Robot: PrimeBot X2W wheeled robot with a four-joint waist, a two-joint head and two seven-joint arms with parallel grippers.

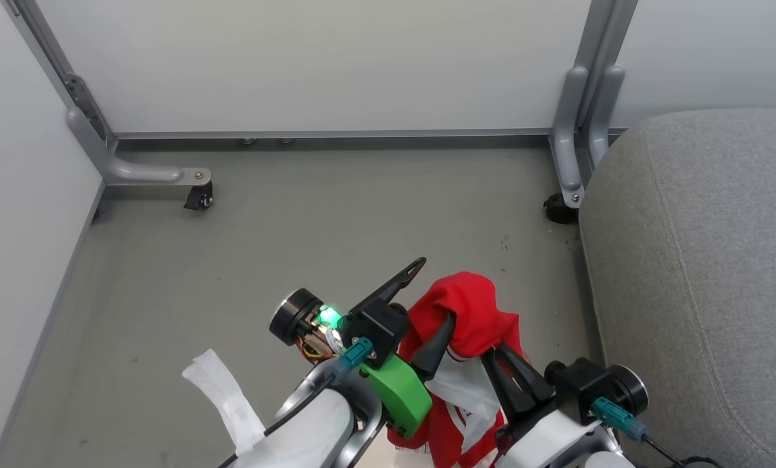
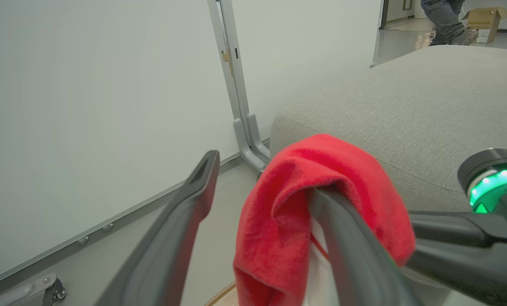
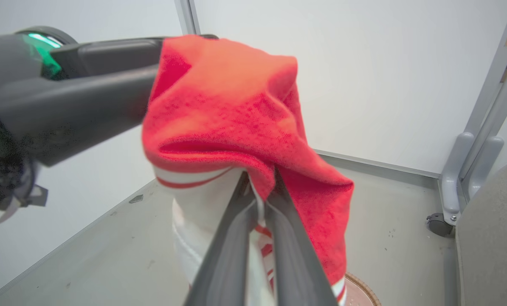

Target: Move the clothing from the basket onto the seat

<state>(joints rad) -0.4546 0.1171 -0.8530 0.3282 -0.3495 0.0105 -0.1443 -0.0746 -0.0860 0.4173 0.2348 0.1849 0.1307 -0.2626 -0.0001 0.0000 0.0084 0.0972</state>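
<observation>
Head view: pinching the clothing with right gripper closed tight; left gripper spread wide, one finger hooked under fabric, left of seat.

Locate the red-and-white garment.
Lower centre of head view: the red fabric garment with white panels hangs pinched in the right end effector, draped over a left end effector finger, left of the light-grey upholstered seat.

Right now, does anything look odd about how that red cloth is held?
Yes: the red garment is merely draped over one finger of the open left gripper, not pinched; the right gripper alone clamps it.
</observation>
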